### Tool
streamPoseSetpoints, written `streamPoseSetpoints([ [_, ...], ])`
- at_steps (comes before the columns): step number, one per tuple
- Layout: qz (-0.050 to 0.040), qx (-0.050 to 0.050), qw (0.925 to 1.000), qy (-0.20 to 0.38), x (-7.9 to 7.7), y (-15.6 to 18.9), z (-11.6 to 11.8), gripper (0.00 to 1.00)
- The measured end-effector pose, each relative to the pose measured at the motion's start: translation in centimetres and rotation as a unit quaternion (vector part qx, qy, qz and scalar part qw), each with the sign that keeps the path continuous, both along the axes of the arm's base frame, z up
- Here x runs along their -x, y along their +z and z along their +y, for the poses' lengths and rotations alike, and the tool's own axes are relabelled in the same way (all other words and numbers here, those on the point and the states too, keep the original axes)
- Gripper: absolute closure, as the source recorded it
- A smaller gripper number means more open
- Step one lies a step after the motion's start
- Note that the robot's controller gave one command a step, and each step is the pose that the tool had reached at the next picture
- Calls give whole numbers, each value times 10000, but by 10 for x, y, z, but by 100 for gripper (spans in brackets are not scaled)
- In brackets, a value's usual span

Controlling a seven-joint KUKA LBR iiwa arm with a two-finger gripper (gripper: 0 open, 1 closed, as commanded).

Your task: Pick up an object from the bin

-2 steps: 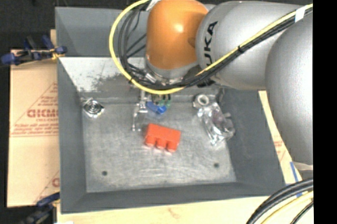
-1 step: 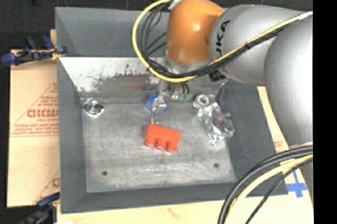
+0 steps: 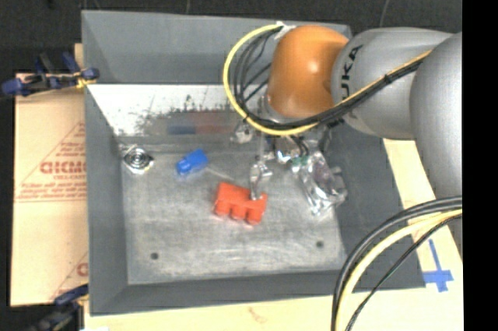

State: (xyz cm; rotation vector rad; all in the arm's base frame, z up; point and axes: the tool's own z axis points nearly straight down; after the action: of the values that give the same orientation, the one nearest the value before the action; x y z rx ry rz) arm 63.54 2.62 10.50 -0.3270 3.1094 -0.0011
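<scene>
Pincer (image 3: 261, 175) over red block (image 3: 236, 202), mid-bin, perhaps touching; cannot tell wide or narrow.

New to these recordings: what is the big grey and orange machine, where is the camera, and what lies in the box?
It is a robot arm reaching in from the right; the orange dome covers its wrist. The one camera looks down from above, slightly sideways. The gripper hangs low in the grey metal bin, fingers apart, holding nothing. On the bin floor lie a red block next to the gripper, a small blue piece and a round silver metal part further left.
</scene>
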Motion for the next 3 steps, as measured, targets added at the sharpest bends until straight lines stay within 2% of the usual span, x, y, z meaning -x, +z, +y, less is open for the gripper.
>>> streamPoseSetpoints([
  [1, 42, -29, 9805, -1963, 35, -13, 12, 0],
  [2, -47, -18, 9953, -963, 68, -29, 5, 0],
  [3, -16, -54, 9837, -1796, 75, -29, 2, 0],
])
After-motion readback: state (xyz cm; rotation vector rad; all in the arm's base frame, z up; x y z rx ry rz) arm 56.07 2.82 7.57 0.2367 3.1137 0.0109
